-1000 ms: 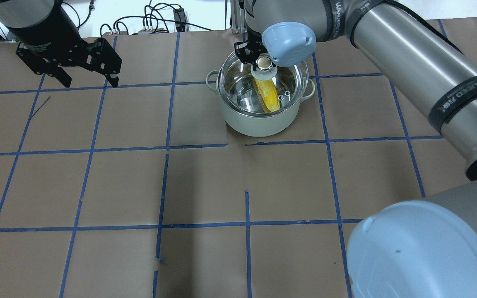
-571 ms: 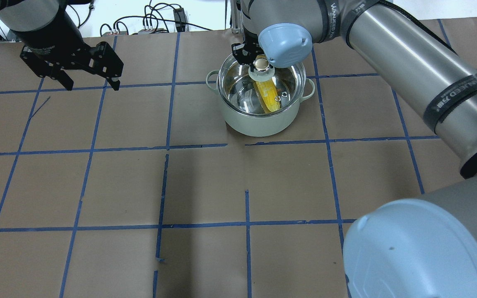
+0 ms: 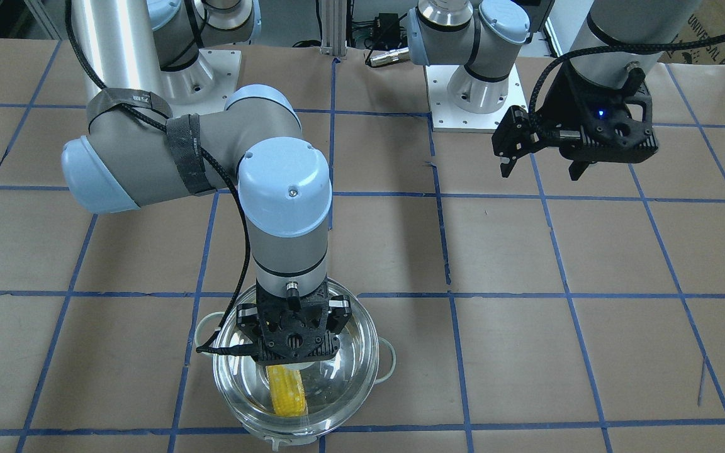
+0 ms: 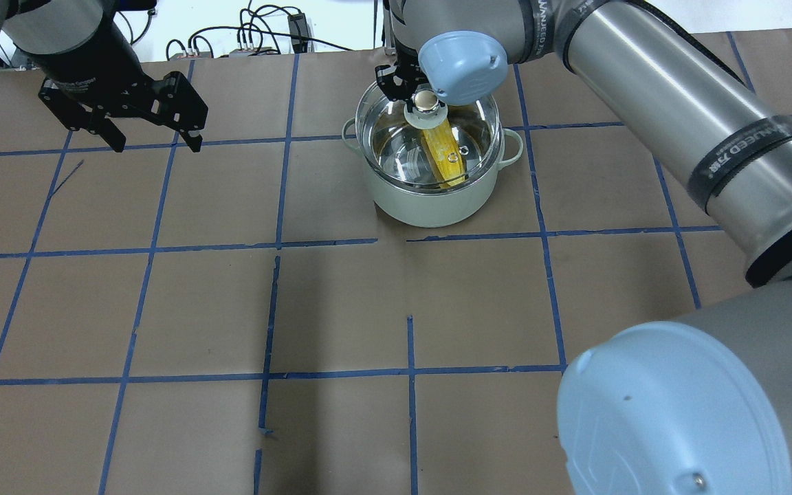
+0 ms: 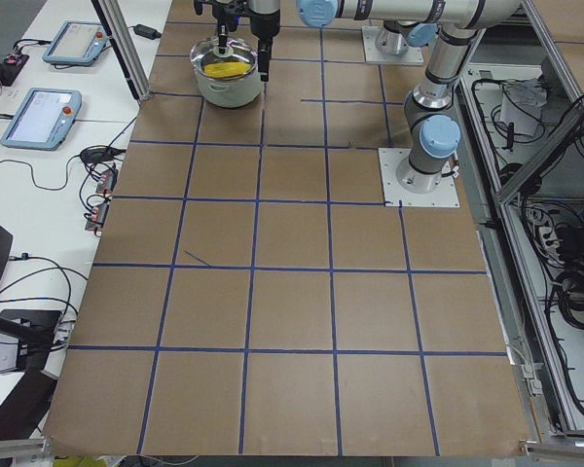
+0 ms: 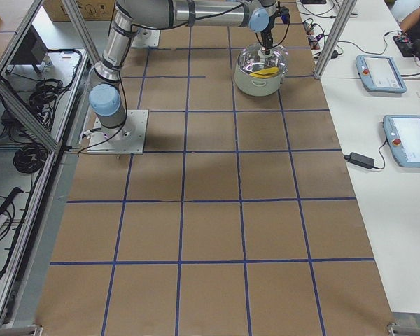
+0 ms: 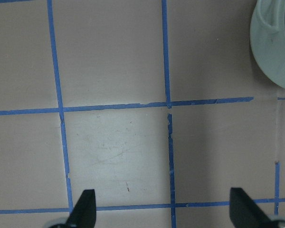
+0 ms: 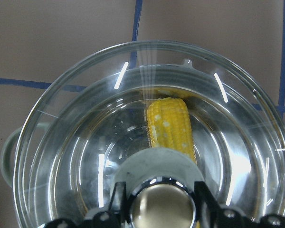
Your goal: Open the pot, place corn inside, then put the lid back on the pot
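Note:
The pot (image 4: 430, 203) is pale grey-green outside and shiny inside, and stands at the far middle of the table. The yellow corn (image 4: 445, 157) lies inside it, also seen from the front (image 3: 287, 391) and in the right wrist view (image 8: 168, 121). My right gripper (image 4: 425, 101) is shut on the shiny knob (image 8: 164, 206) of the clear glass lid (image 4: 396, 148). The lid is over the pot, shifted slightly toward its left handle; I cannot tell whether it rests on the rim. My left gripper (image 4: 157, 146) is open and empty, hovering far to the left, with the pot's edge (image 7: 275, 52) in its wrist view.
The brown table carries a blue tape grid (image 4: 276, 244). Cables and plugs (image 4: 265, 34) lie beyond the far edge. The two arm bases (image 3: 476, 94) stand at the robot's side. Control tablets (image 6: 381, 70) lie on the side bench near the pot.
My right gripper has carried the lid a little to the left over the pot. The left gripper has barely shifted. The corn and pot have not moved.

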`<state>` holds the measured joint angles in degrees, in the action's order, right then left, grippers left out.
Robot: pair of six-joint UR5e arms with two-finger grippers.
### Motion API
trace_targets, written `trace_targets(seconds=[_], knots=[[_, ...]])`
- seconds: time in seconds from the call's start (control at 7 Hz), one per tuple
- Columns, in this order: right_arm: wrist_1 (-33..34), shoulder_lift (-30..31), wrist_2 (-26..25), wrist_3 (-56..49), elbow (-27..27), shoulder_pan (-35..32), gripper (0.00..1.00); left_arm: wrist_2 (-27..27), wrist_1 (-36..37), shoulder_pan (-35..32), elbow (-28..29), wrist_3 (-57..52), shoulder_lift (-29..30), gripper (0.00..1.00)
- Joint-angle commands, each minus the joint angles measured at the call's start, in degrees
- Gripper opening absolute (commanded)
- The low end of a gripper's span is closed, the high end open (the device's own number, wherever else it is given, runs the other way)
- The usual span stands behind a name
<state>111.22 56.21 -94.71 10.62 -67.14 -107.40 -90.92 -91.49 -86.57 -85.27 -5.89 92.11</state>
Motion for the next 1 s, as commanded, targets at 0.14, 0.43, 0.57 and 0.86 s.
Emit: trace_targets(seconds=[0.14,0.43,0.57,0.86], knots=[[-0.2,-0.8,0.1,-0.1,0.1,0.0,0.08,0.0,0.0,0.0,-0.2,0.0,-0.3,1.0],[-0.2,-0.8,0.2,-0.5,-0.1,0.3,0.08,0.0,0.0,0.0,-0.2,0.0,-0.2,1.0],[-0.3,-0.7,0.1,-0.5,0.0,0.3,0.08,0.0,0.0,0.0,-0.2,0.0,-0.3,1.0],[-1.0,-0.2,0.3,-0.5,-0.7,0.3,0.08,0.0,0.0,0.0,-0.2,-0.1,-0.4,1.0]])
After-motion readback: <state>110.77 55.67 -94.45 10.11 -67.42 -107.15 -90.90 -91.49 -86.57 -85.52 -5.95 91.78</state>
